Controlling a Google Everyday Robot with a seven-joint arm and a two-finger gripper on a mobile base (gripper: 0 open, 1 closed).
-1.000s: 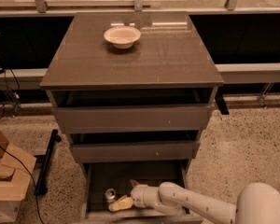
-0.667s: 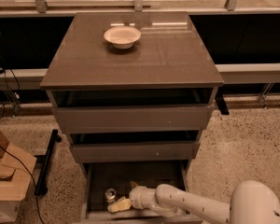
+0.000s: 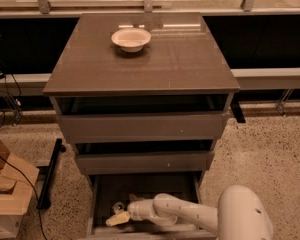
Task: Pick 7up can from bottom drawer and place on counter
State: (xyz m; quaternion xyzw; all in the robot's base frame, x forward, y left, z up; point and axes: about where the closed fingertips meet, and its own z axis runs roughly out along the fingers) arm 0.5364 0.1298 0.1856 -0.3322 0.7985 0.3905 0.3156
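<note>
Left of the middle of the bottom drawer (image 3: 157, 186), toward its front, stands the can (image 3: 118, 207). The gripper (image 3: 116, 219) lies low in the drawer just in front of the can, and it grips nothing yet. It should probably centre on the can, close firmly, lift straight out of the drawer, then rise to the desk (image 3: 185, 66) above.

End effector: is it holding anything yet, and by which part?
Nothing yet: the end effector is in the bottom drawer, right beside the 7up can.
</note>
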